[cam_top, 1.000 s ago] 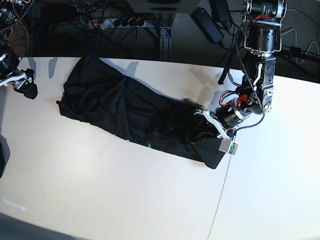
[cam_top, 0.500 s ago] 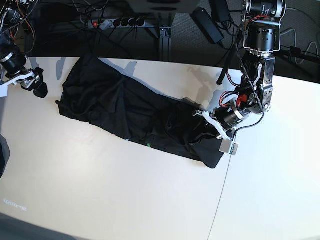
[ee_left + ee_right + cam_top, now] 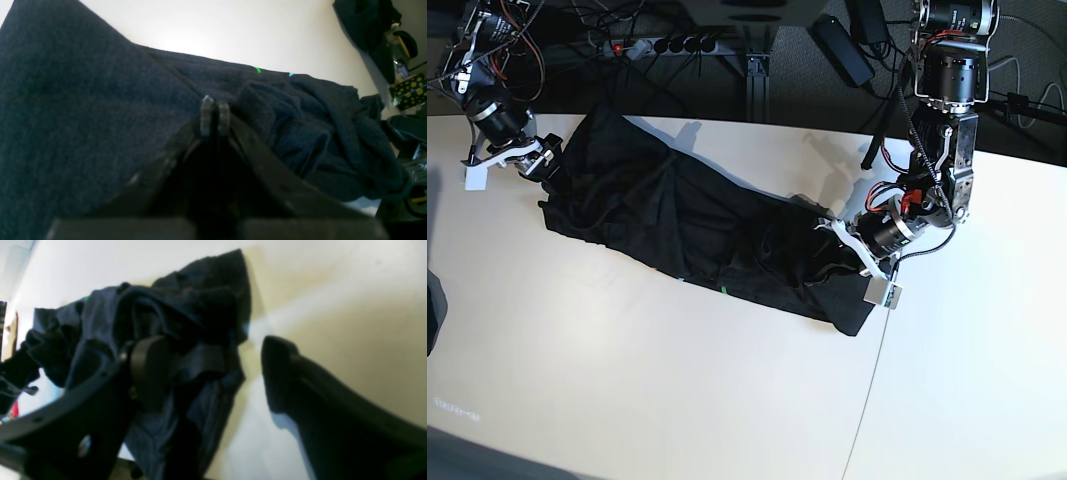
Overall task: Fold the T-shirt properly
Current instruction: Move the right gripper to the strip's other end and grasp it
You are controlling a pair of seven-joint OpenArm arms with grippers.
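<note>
The black T-shirt [image 3: 697,225] lies crumpled in a long diagonal band on the white table [image 3: 627,380], from back left to front right. A speck of its green print [image 3: 727,291] shows at its near edge, and also in the left wrist view [image 3: 258,69]. My left gripper [image 3: 842,255] rests on the shirt's right end. In the left wrist view it [image 3: 215,113] is shut, with shirt cloth [image 3: 83,116] drawn up to its tips. My right gripper [image 3: 547,160] is at the shirt's left edge. In the right wrist view it [image 3: 213,373] is open, one finger [image 3: 150,370] over the cloth [image 3: 200,306].
A power strip [image 3: 662,45] and cables lie behind the table's back edge. A table seam [image 3: 872,380] runs forward from the shirt's right end. Dark clothing [image 3: 367,23] and clutter stand off the table in the left wrist view.
My right arm has swung in from the table's left edge to the shirt's left edge. My left gripper and the shirt's right end have stayed in place.
</note>
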